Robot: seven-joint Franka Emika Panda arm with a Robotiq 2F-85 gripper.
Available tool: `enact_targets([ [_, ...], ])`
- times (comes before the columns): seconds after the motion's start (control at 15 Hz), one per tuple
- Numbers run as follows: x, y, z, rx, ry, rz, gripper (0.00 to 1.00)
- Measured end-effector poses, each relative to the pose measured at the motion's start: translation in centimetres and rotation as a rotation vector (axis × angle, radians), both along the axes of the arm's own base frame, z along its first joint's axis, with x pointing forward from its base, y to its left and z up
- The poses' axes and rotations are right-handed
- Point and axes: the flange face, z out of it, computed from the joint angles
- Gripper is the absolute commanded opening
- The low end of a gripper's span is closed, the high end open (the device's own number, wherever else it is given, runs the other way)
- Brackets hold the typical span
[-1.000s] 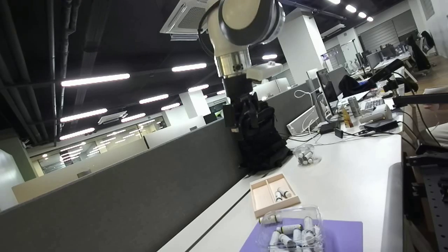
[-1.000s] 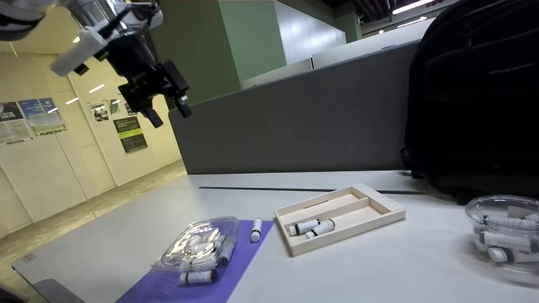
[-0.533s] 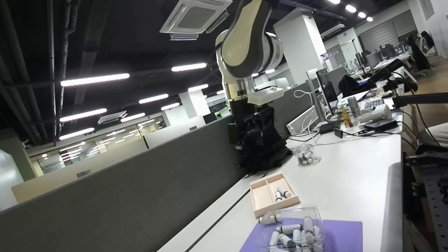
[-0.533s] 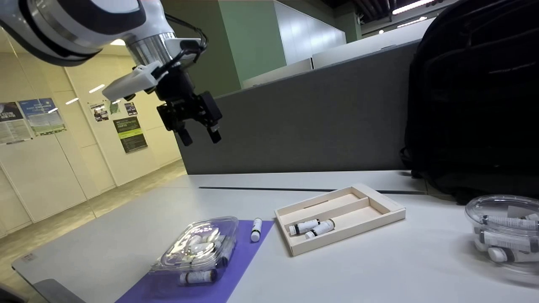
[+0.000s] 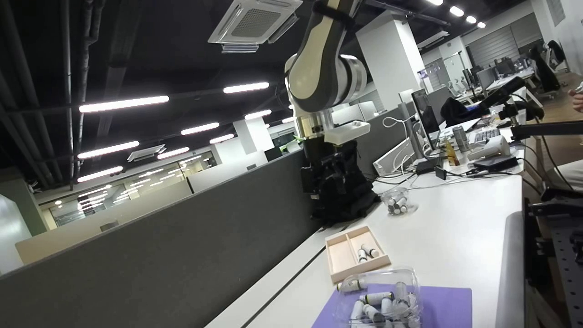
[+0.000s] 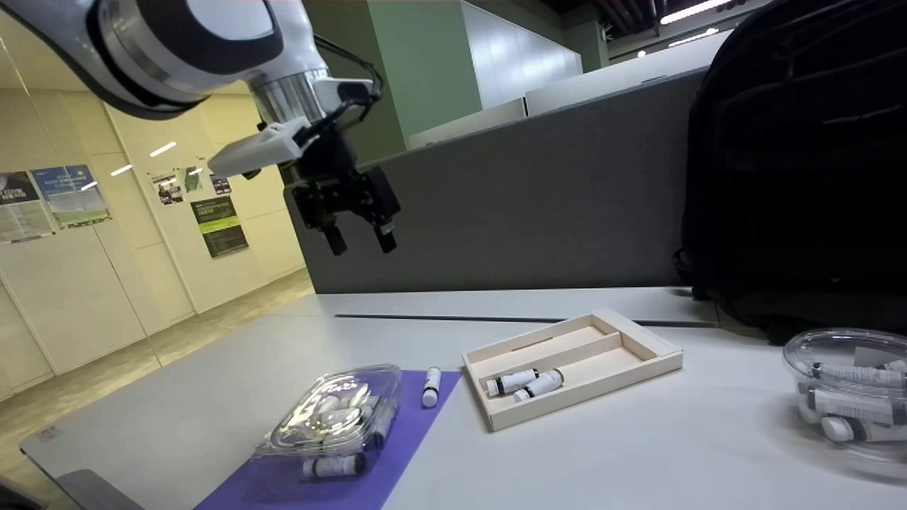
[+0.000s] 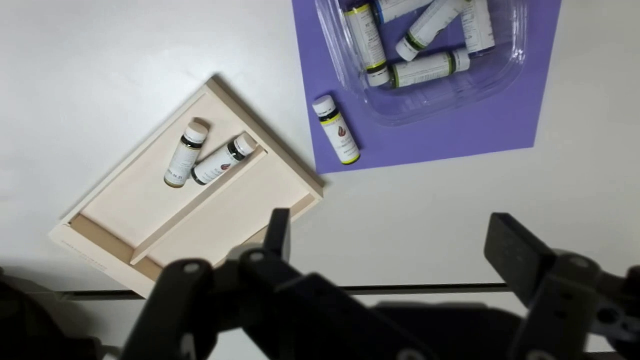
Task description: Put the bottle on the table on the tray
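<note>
1. Bottle (image 7: 339, 131) lies on a purple sheet (image 7: 450, 135) on the white table (image 7: 400, 212); in the wrist view it rests by the sheet's corner between 7 and 8 o'clock, cap toward 11.
2. From it, a clear tub (image 7: 415, 102) with bottles (image 7: 367, 42) inside stands near, toward 1 to 2 o'clock.
3. White table runs off toward 10 o'clock and, past the sheet's edge, toward 5.
4. The tray (image 7: 105, 260) lies toward 8, its nearest corner just beside the sheet; two more bottles (image 7: 182, 161) lie in its 10 o'clock compartment.
5. In an exterior view a grey partition (image 6: 496, 205) backs the table at 12 o'clock.
6. The gripper (image 6: 362, 241) hangs well above the table, released, fingers (image 7: 275, 232) spread wide; in the wrist view one overlaps the tray's 4 o'clock edge.
</note>
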Motion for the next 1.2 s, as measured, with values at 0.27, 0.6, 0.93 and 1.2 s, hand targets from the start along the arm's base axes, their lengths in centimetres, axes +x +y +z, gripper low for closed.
enact_targets([
  [0.27,3.5,-2.4,-4.2,0.007,0.035,-0.002,1.00],
  [0.6,7.1,-2.3,-9.3,-0.006,0.095,0.012,1.00],
  [0.93,8.3,-1.1,-13.9,-0.035,0.156,0.046,1.00],
  [1.2,8.1,-0.5,-17.1,-0.038,0.205,0.032,1.00],
])
